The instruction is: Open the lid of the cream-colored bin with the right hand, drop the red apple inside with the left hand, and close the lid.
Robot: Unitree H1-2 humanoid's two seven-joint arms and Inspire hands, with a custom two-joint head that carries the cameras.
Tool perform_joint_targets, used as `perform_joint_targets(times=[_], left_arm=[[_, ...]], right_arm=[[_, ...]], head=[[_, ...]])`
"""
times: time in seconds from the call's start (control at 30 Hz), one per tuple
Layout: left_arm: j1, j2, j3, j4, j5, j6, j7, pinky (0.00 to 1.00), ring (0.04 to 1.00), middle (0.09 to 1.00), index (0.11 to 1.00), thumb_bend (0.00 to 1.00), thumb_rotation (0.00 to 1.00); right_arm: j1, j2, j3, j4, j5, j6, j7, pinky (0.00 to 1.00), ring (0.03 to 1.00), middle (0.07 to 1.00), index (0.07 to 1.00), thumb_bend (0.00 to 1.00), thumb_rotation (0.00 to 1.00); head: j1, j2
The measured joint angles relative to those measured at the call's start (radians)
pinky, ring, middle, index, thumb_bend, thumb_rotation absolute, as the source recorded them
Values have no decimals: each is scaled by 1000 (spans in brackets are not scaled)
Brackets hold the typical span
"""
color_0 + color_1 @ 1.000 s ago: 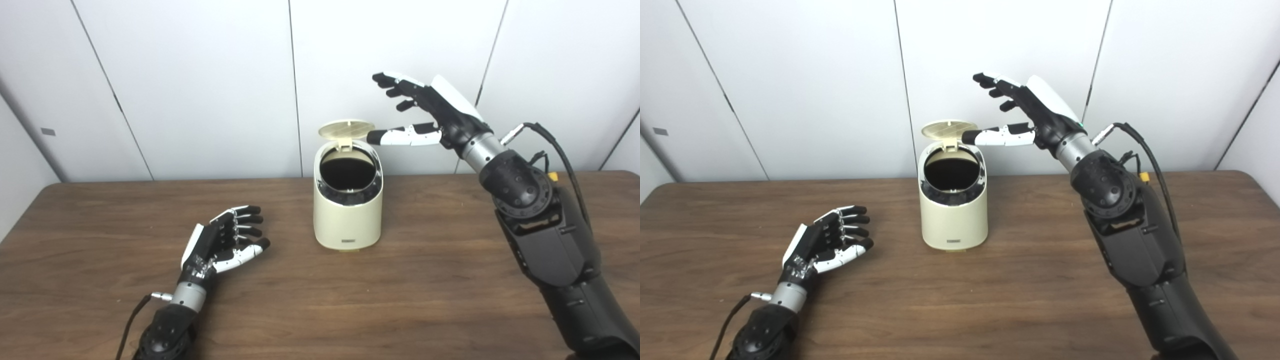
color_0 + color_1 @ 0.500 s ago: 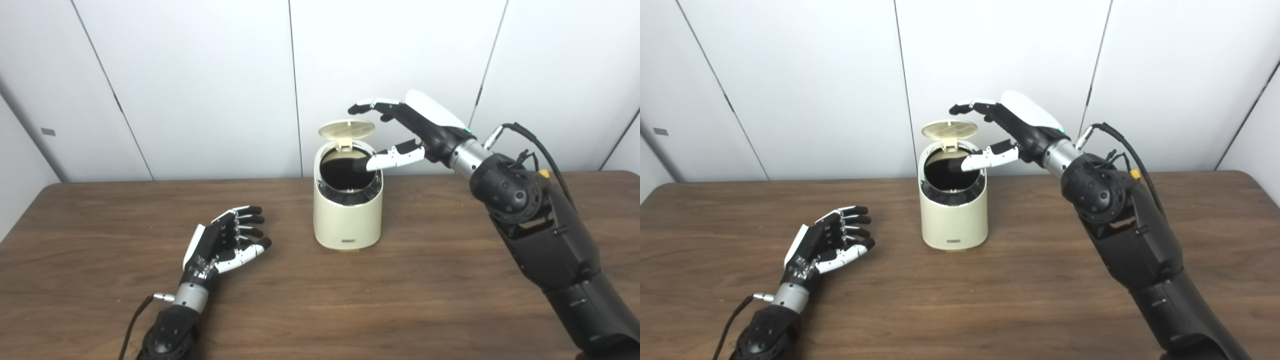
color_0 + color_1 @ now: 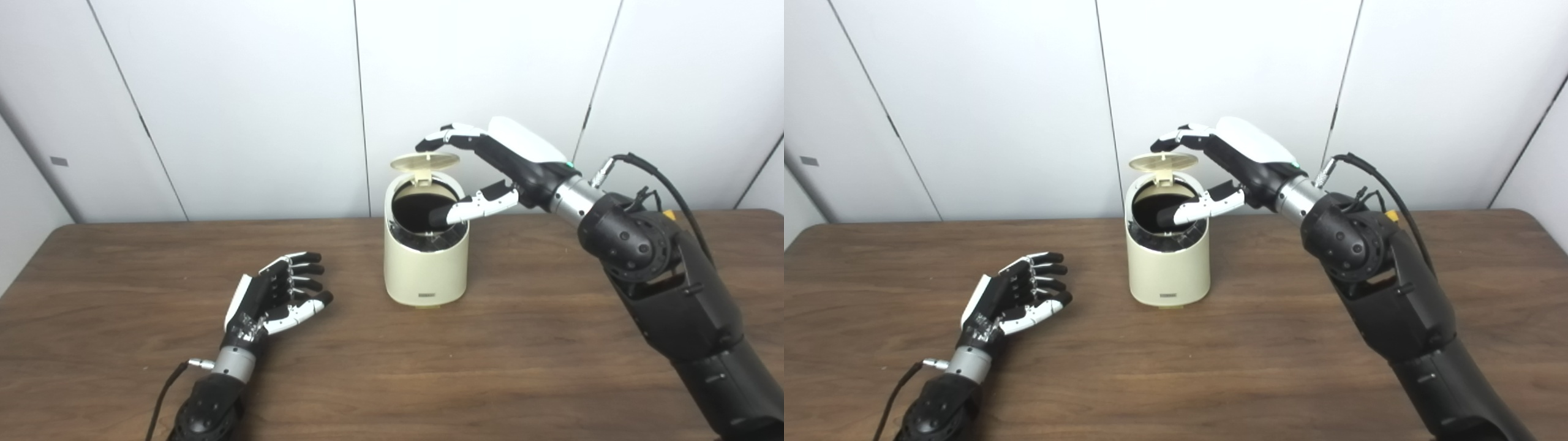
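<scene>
Both hands were kept spread, right hand (image 3: 508,165) fingers (image 3: 438,136) poised above the raised lid (image 3: 424,162), judged light, thin plastic, best pushed near its front edge.

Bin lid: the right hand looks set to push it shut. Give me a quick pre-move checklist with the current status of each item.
1. Lid up, bin open: ok.
2. Right hand placed for closing: fingers above the raised lid; contact cannot tell.
3. Opening free of obstruction: not ok, the right thumb reaches across the bin's mouth and could get caught.
4. Apple inside the bin: cannot tell, the interior is dark; no apple shows on the table.
5. Left hand out of the way: ok, open and empty on the table, apart from the bin.
6. Bin upright: ok.
</scene>
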Motion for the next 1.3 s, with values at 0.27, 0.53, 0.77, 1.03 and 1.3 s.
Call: perform_joint_targets(times=[0.27, 0.53, 0.77, 1.03, 1.3], left_arm=[[0, 0, 2, -1, 0, 1, -1, 506, 609, 697, 734, 629, 58], [0, 0, 3, -13, 0, 8, -2, 506, 611, 702, 737, 629, 61], [0, -1, 5, -15, -14, 13, -4, 504, 611, 697, 736, 636, 47], [0, -1, 4, -21, -14, 17, 0, 504, 612, 693, 735, 648, 52], [0, -1, 4, -21, -18, 24, -3, 510, 614, 697, 738, 648, 62]], right_arm=[[5, -1, -1, 1, -9, -38, 0, 784, 891, 777, 771, 706, 552], [15, -9, 1, -1, -25, -50, 12, 831, 906, 776, 765, 683, 535], [36, -15, 17, -25, -43, -32, 71, 843, 909, 782, 764, 680, 520], [48, -15, 24, -22, -43, -61, 73, 827, 902, 749, 757, 697, 533], [77, -15, 36, -22, -54, -75, 78, 807, 925, 754, 764, 699, 508]], head=[[3, 8], [6, 14], [8, 17], [11, 25], [12, 26]])
